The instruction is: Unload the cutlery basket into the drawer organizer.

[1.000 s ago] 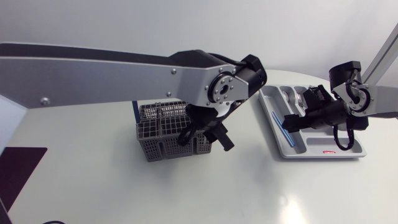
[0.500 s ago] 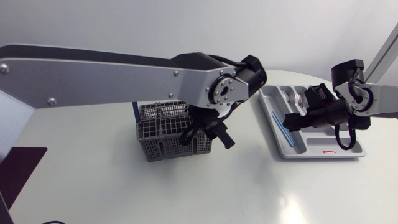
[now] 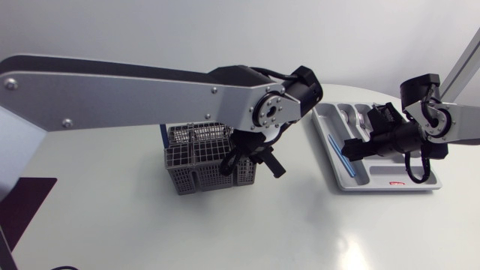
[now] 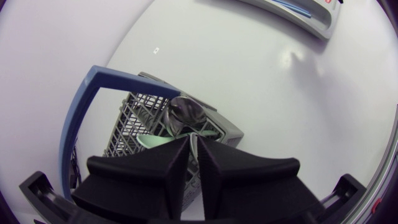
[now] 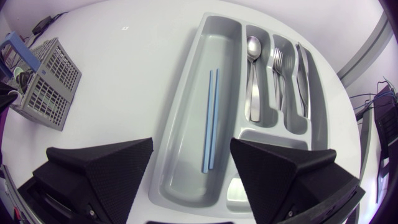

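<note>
Since a second ago the left arm (image 3: 135,94) has shifted its gripper slightly farther back over the basket's right near corner, while the right arm (image 3: 457,120) has held still. On the white table (image 3: 225,232), the grey organizer (image 5: 186,168) lies far right, under the right gripper (image 5: 191,142), whose fingers are spread wide. The wire basket (image 3: 196,176) stands mid-table. Two blue sticks (image 5: 210,118) lie in the organizer's long left compartment, with steel cutlery (image 5: 280,81) to their right. The left gripper (image 4: 193,142) pinches the spoon (image 4: 185,115) just below its bowl, upright in the basket.
</note>
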